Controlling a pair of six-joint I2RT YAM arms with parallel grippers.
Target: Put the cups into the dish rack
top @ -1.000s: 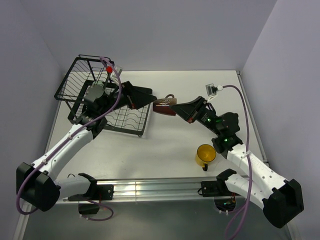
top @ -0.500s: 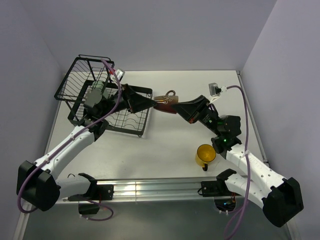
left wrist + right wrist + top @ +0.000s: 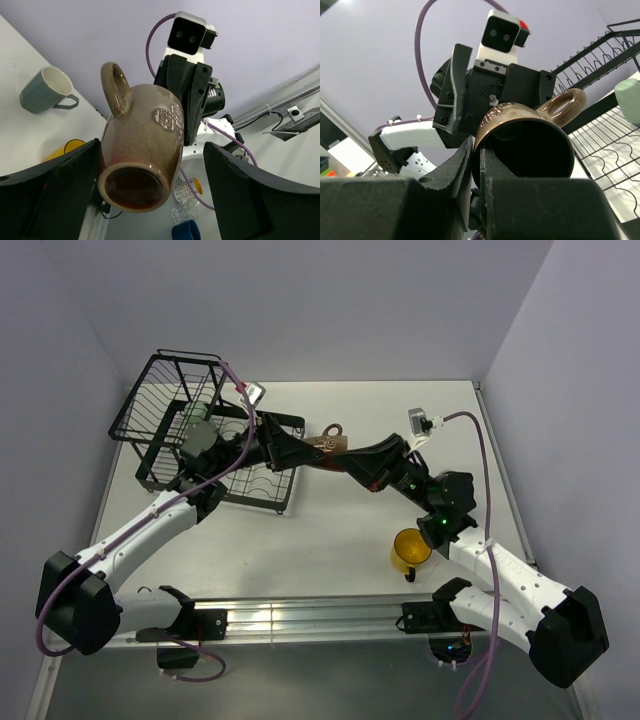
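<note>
While right claw point(image 3: 477, 155) pinches its rim, brown mug point(image 3: 142, 150) sideways, base toward spread left claw point(image 3: 150, 200)

brown mug point(image 3: 142, 150) with a pale patterned patch; yellow mug point(image 3: 410, 548); black wire dish rack point(image 3: 150, 390); pale green tumbler point(image 3: 629, 100); white tabletop point(image 3: 340, 530).

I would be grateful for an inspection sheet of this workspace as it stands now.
Surface: white table, no spills seen.
Job's things: brown mug in mid-air between both grippers; yellow mug on table beside right arm; grey handled mug on table; pale green cup in dish rack.
Clutter: nothing seen.
Grippers: right gripper shut on brown mug's rim; left gripper open, fingers either side of the mug.
Cables: purple cable along each arm.
Surroundings: plain pale walls.
</note>
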